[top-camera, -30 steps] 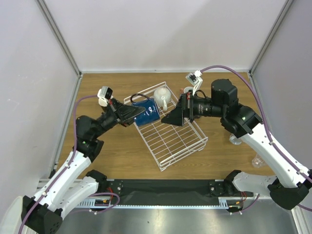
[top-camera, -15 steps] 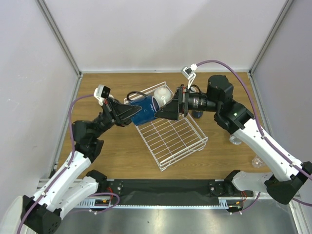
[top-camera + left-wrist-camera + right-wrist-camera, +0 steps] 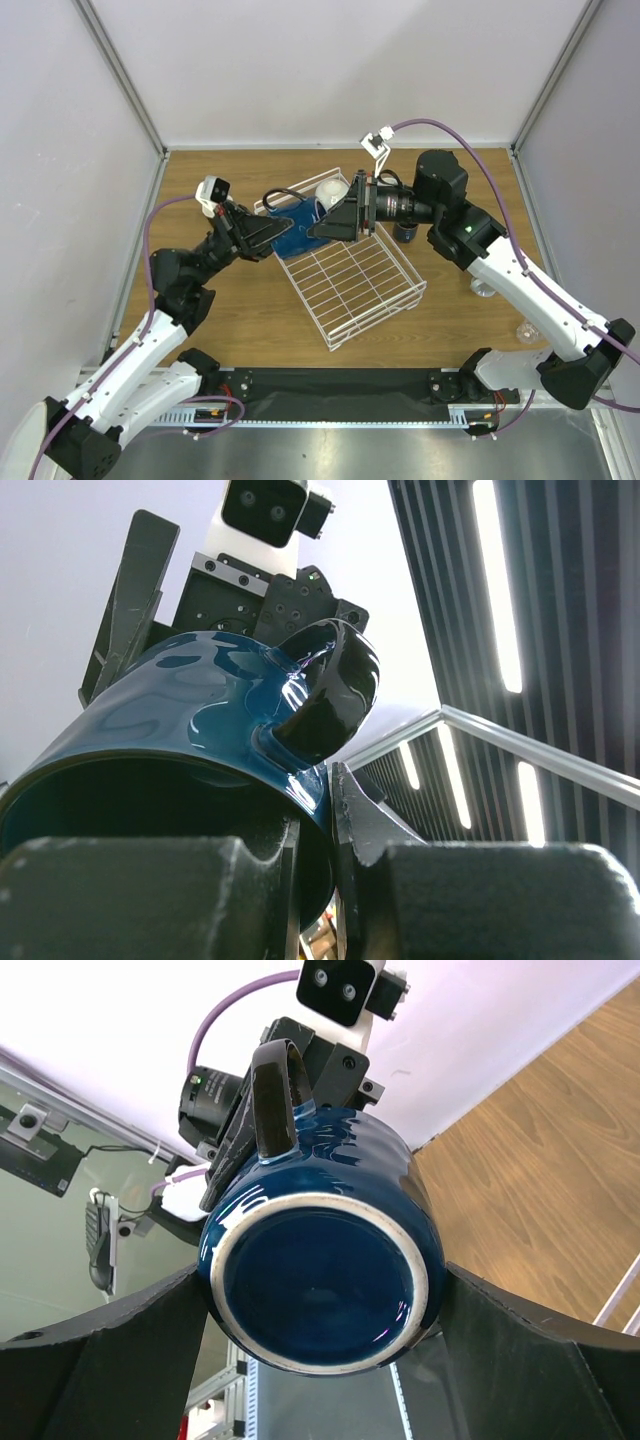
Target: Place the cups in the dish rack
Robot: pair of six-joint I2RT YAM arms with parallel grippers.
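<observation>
A navy blue cup (image 3: 293,228) hangs on its side above the far-left corner of the white wire dish rack (image 3: 350,292). My left gripper (image 3: 274,232) is shut on its rim next to the handle (image 3: 325,695), one finger inside the cup (image 3: 190,715). My right gripper (image 3: 320,226) faces it from the right, open wide. Its two fingers (image 3: 130,1335) stand close on either side of the cup's base (image 3: 320,1295); whether they touch it I cannot tell. A cream-white cup (image 3: 330,190) sits in the rack's far corner, partly hidden by the right gripper.
A dark cup (image 3: 406,232) stands on the wooden table right of the rack. Two small clear things (image 3: 485,289) (image 3: 527,332) lie near the right edge. Grey walls close off three sides of the table.
My right gripper has swung left from over the rack to the navy cup, and its fingers now flank the base. The left gripper has lifted the cup slightly towards it.
</observation>
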